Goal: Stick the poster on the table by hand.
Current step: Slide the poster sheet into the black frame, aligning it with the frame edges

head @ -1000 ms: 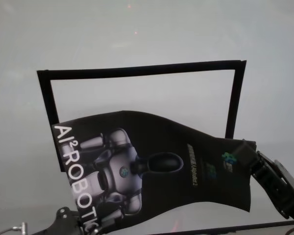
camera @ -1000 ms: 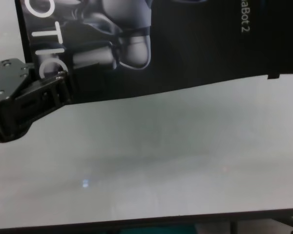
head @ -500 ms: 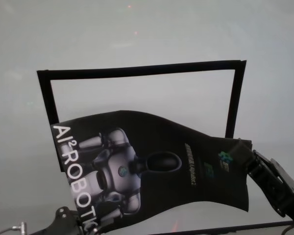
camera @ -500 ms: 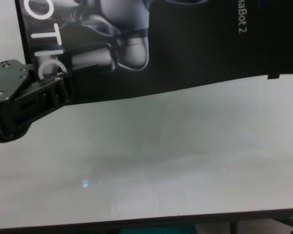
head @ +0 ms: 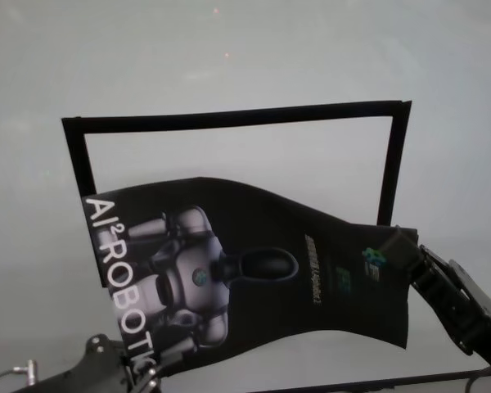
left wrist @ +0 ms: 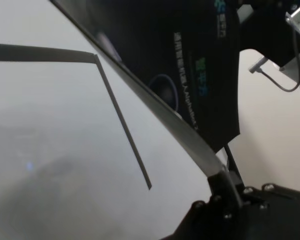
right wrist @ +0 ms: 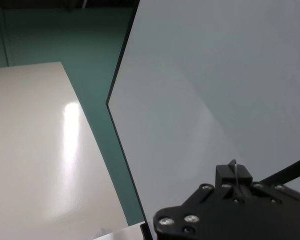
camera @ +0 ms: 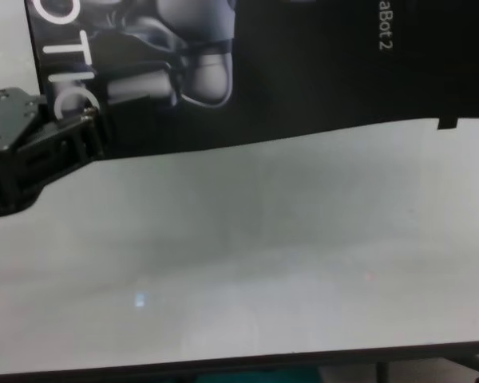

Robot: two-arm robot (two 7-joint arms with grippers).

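- Two grippers are sharing the poster, one at each short end: the left gripper is pinching the near-left corner by the white lettering, and the right gripper is pinching the right edge beside the small coloured logos. Both are closed flat on the sheet.
- The poster is hanging between them above the table, sagging and rippled, its long axis running left to right across the robot's front.
- The tape frame is lying just beyond it, away from the robot. The poster's far edge is overlapping the frame's near part, while the frame's far strip is standing well clear. So, as I judge it, the sheet wants carrying away from the robot and squaring up before it goes down.
- Neither arm is nearer; each is already gripping its own end, so the move looks like one for both together.
- The sheet is looking black and glossy, with a grey-white robot figure, big white letters down the left end and small text toward the right.
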